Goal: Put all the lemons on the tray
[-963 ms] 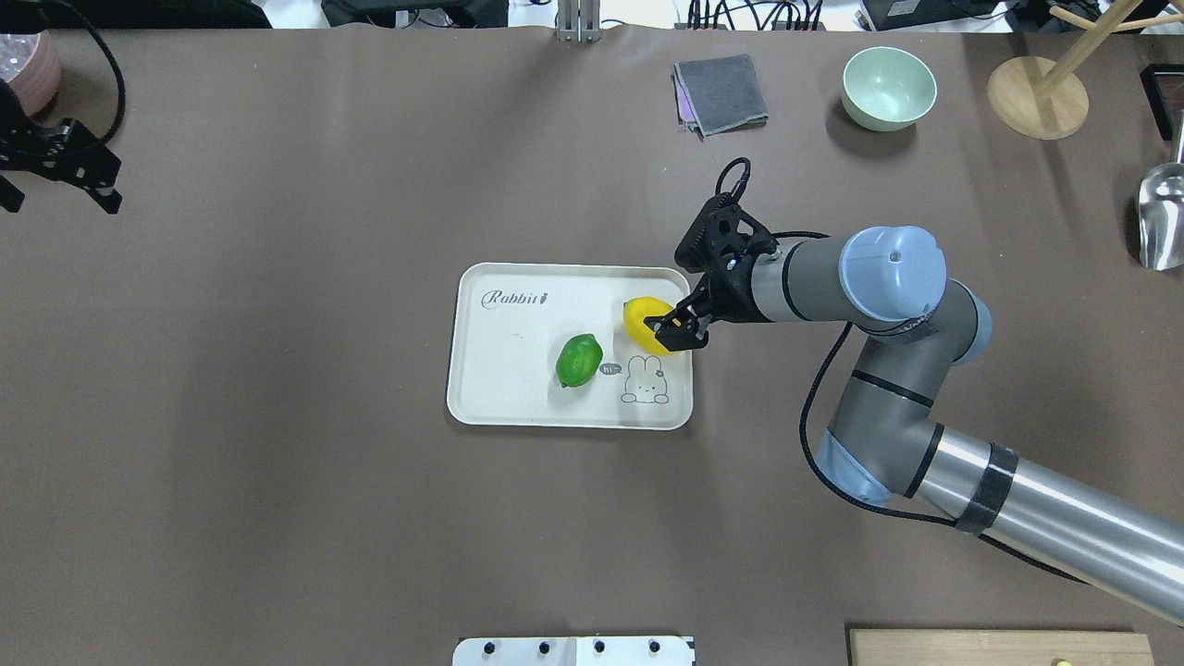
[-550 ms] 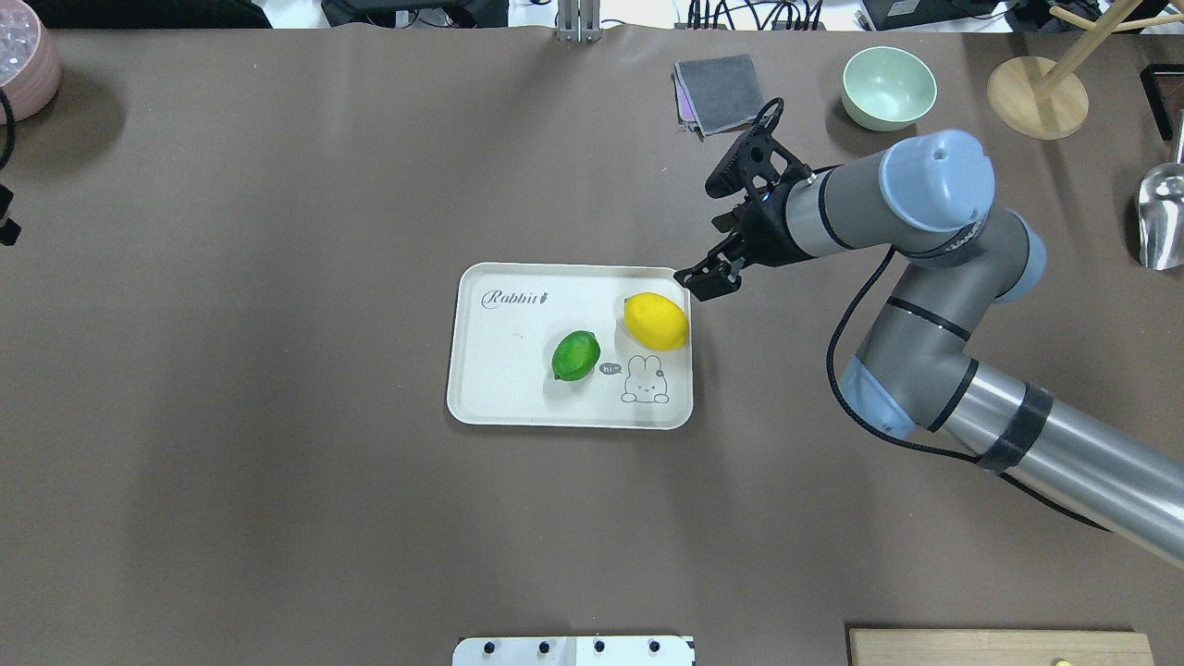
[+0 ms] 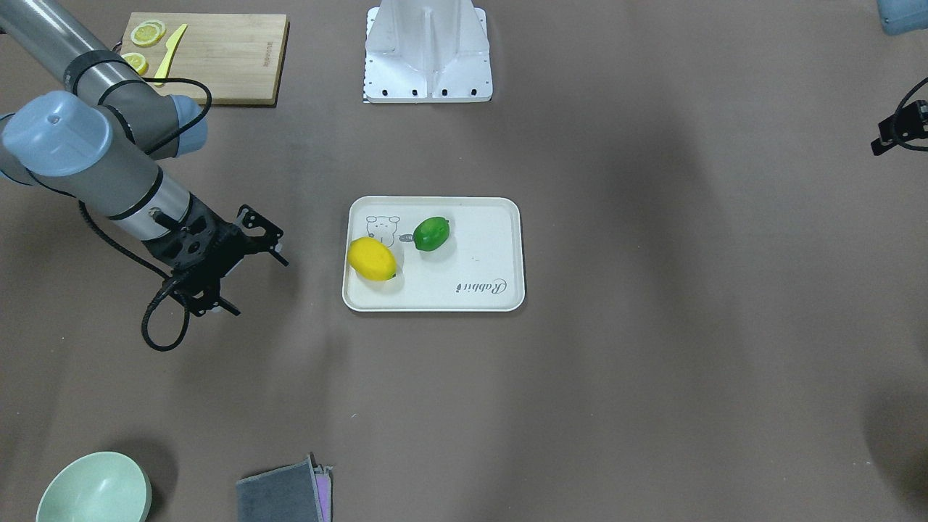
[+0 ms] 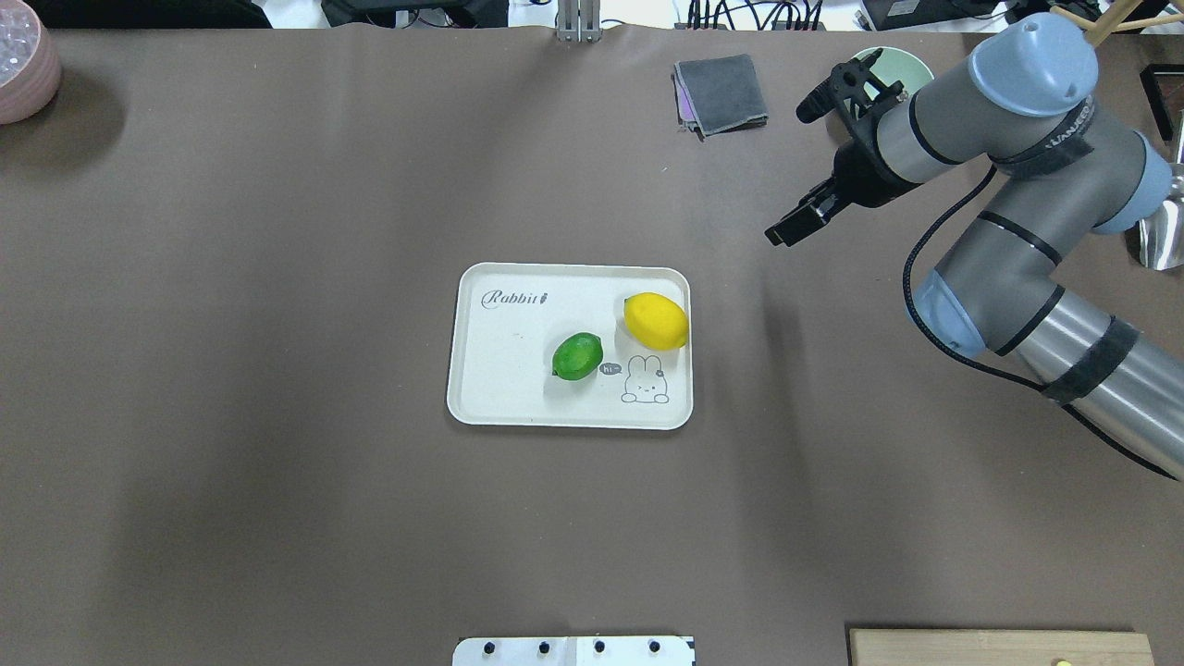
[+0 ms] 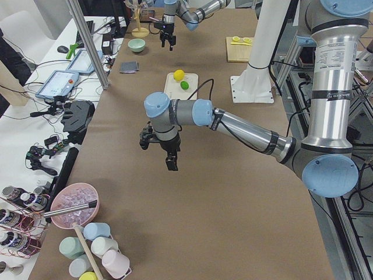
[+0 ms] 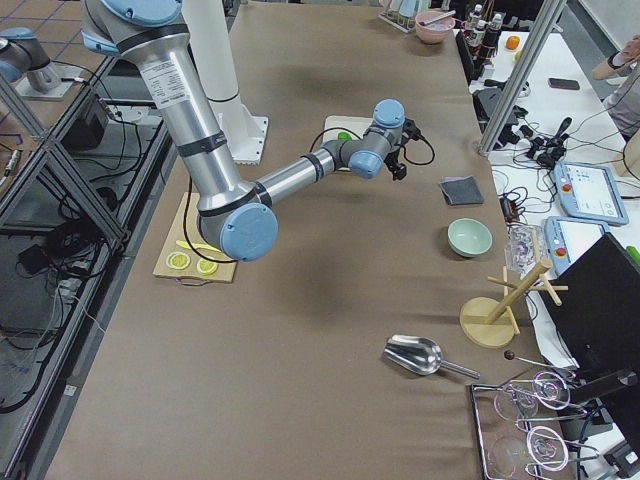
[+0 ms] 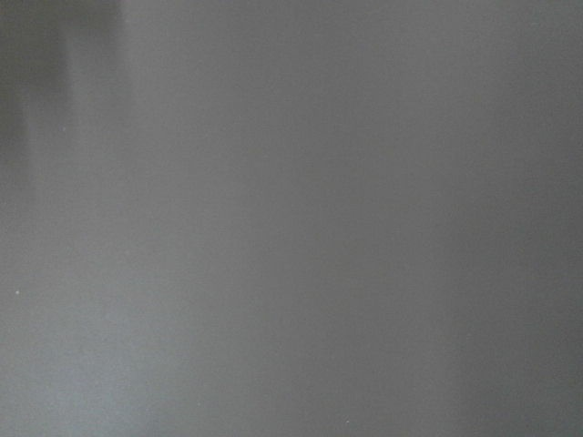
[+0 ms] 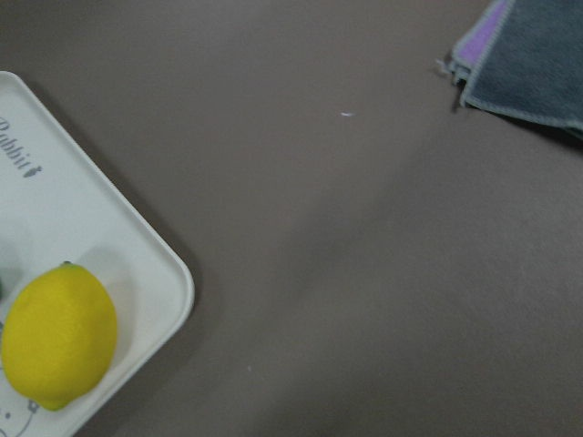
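Observation:
The yellow lemon (image 4: 656, 321) lies on the cream tray (image 4: 499, 379) near its right rim, and the green lemon (image 4: 577, 356) lies near the tray's middle. Both also show in the front view, the yellow lemon (image 3: 372, 259) and the green lemon (image 3: 431, 233). My right gripper (image 4: 784, 229) is empty, raised over bare table, away from the tray toward the cloth. In the front view its fingers (image 3: 279, 233) look apart. The right wrist view shows the yellow lemon (image 8: 59, 337) on the tray's corner (image 8: 137, 246). My left gripper (image 5: 171, 158) hangs over bare table far to the left. I cannot tell whether it is open or shut.
A grey cloth (image 4: 721, 92) and a pale green bowl (image 3: 94, 489) lie beyond the right gripper. A wooden stand (image 4: 1036, 97) and a metal scoop (image 4: 1161, 222) are at far right. A cutting board (image 3: 217, 58) with lemon slices (image 3: 147, 32) sits by the robot's base.
My right gripper let go of the yellow lemon and drew back from the tray toward the far right. The green lemon rolled slightly. My left arm left the overhead view.

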`<action>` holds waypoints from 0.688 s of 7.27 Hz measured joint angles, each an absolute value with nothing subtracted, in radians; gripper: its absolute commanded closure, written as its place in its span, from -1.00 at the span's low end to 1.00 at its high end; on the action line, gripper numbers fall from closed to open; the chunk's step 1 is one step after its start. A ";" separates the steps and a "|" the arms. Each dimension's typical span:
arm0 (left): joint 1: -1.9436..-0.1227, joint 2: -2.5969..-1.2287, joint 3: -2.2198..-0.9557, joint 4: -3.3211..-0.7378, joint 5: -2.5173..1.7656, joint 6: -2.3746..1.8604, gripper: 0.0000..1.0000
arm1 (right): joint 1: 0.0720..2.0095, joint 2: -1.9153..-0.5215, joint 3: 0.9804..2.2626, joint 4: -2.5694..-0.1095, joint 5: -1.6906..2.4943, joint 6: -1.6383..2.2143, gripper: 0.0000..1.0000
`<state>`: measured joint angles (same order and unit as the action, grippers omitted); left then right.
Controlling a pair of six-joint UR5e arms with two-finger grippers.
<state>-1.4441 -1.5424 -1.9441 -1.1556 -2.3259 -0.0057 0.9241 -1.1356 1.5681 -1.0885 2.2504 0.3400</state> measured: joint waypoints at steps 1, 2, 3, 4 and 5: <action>-1.475 -1.505 -1.929 -1.157 -2.326 0.051 -0.96 | 0.959 -1.155 1.577 -1.160 2.292 0.345 -0.98; -1.499 -1.468 -1.919 -1.158 -2.326 0.084 -0.96 | 0.987 -1.200 1.605 -1.214 2.317 0.364 -0.98; -1.523 -1.427 -1.911 -1.165 -2.325 0.107 -0.96 | 1.006 -1.267 1.648 -1.247 2.327 0.390 -0.98; -1.549 -1.398 -1.884 -1.186 -2.325 0.140 -0.96 | 1.027 -1.348 1.693 -1.264 2.332 0.402 -0.99; -1.578 -1.383 -1.830 -1.231 -2.325 0.180 -0.96 | 1.054 -1.432 1.730 -1.270 2.335 0.405 -0.99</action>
<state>-1.5784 -1.3827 -1.8297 -1.2311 -2.3251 0.1802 1.0536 -1.4319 1.7295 -1.2699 2.3347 0.4055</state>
